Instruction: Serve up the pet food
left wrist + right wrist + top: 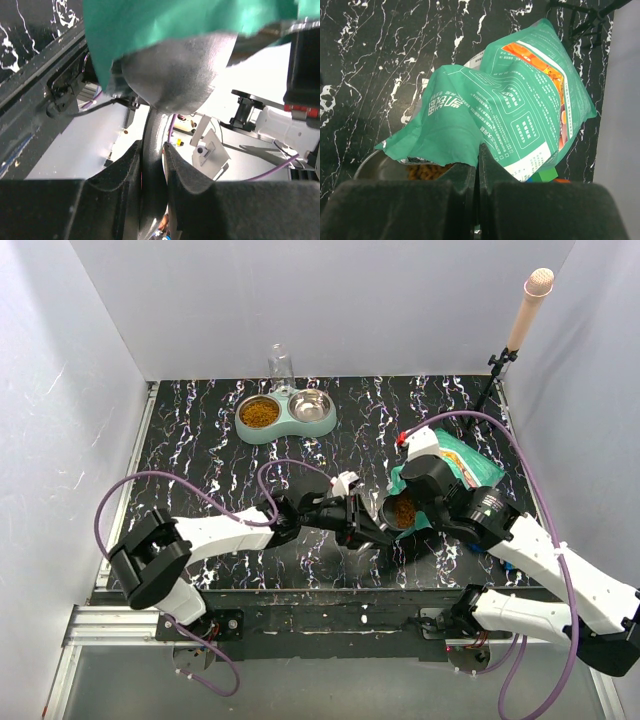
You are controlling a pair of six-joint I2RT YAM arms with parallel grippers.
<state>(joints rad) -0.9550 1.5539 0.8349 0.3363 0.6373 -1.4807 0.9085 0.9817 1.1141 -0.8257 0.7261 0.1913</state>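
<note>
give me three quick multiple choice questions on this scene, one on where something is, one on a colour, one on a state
1. Which compartment of the double bowl holds pet food, as seen from the top view?
A. the left one
B. the right one
C. both

2. What colour is most of the bag?
A. red
B. teal-green
C. yellow

3. What is the left pincer doing?
A. open above bare table
B. shut on the handle of the scoop
C. shut on the rim of the bowl

Answers:
1 A: brown kibble fills the left compartment, and the right one shows bare steel.
2 B: the right wrist view shows a teal-green bag with white print.
3 B: the left wrist view shows both fingers pressed against the grey handle.
</note>
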